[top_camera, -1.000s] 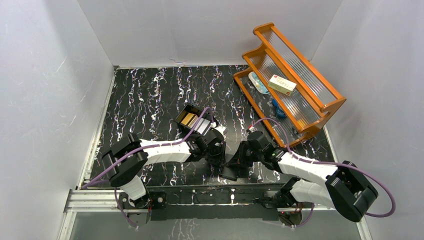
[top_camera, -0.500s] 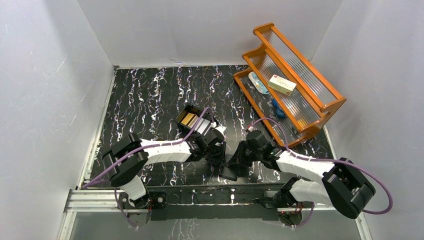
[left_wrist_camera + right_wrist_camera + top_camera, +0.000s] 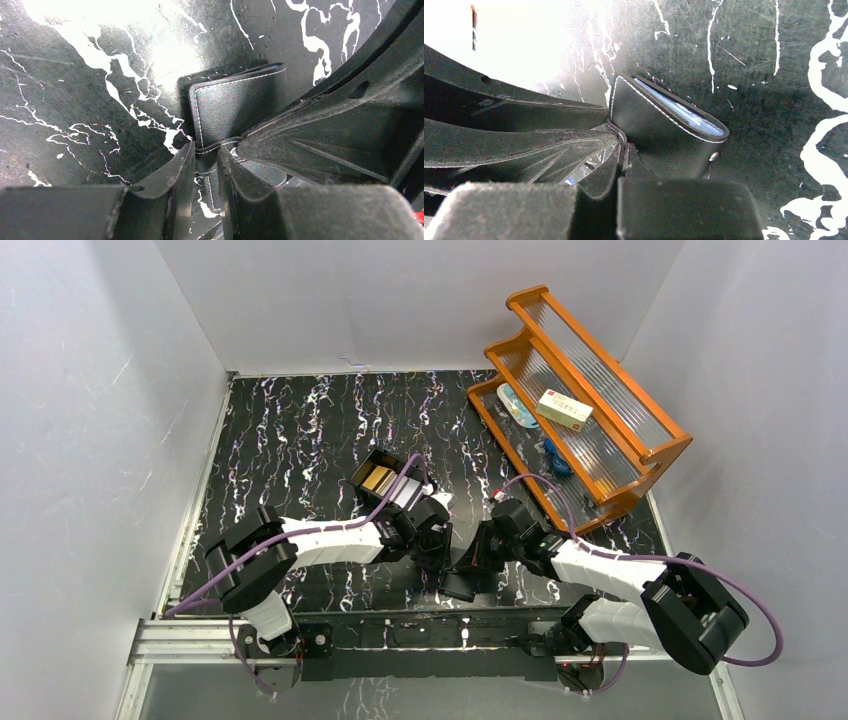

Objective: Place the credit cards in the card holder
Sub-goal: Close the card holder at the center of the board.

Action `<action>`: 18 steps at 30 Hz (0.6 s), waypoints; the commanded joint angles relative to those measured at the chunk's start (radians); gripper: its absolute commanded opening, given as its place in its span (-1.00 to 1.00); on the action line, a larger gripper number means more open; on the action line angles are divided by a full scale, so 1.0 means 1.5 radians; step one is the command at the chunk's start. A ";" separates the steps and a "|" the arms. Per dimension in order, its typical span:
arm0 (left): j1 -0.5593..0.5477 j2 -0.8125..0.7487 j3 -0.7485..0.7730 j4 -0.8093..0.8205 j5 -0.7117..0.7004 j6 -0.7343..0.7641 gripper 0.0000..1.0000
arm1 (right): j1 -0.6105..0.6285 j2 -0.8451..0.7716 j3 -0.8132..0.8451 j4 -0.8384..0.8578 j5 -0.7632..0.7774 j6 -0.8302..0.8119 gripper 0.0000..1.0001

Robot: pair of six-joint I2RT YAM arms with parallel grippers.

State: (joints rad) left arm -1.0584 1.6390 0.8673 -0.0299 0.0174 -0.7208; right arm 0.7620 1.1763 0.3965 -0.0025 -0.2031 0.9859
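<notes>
The card holder, a black stitched wallet, lies on the marbled table near the front edge, between my two grippers. In the left wrist view my left gripper is shut on a thin stitched flap of the card holder. In the right wrist view my right gripper is shut on the edge of the card holder, whose blue lining and snap button show. From above, the left gripper and right gripper almost touch. Beige credit cards stand in a black box behind them.
The rigid black box stands just behind the left wrist. An orange wooden rack with ribbed shelves stands at the back right and holds a cream-and-red carton and small blue items. White walls enclose the table.
The right arm has edged slightly to the left. Both grippers stay together at the card holder.
</notes>
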 commanded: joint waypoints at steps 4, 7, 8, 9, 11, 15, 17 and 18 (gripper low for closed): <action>-0.003 0.019 0.004 -0.048 -0.022 0.012 -0.59 | 0.000 0.011 -0.051 -0.042 0.052 -0.034 -1.00; -0.003 0.019 0.004 -0.050 -0.024 0.013 -0.59 | 0.000 0.017 -0.058 -0.068 0.073 -0.044 -1.00; -0.003 0.020 0.004 -0.050 -0.023 0.013 -0.59 | 0.000 0.020 -0.058 -0.078 0.083 -0.047 -1.00; -0.003 0.020 0.004 -0.051 -0.023 0.013 -0.59 | 0.001 0.025 -0.057 -0.087 0.087 -0.051 -1.00; -0.003 0.022 0.006 -0.053 -0.023 0.012 -0.59 | 0.002 0.032 -0.064 -0.093 0.091 -0.053 -1.00; -0.003 0.023 0.011 -0.060 -0.023 0.010 -0.59 | 0.012 0.050 -0.071 -0.105 0.111 -0.054 -1.00; -0.003 0.022 0.017 -0.067 -0.022 0.008 -0.59 | 0.016 0.061 -0.071 -0.104 0.116 -0.056 -1.00; -0.003 0.020 0.022 -0.075 -0.022 0.005 -0.59 | 0.021 0.067 -0.068 -0.108 0.123 -0.053 -1.00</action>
State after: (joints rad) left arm -1.0584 1.6444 0.8837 -0.0566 0.0143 -0.7181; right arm 0.7681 1.1816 0.3611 0.0360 -0.1856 0.9718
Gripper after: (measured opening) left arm 0.209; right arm 0.011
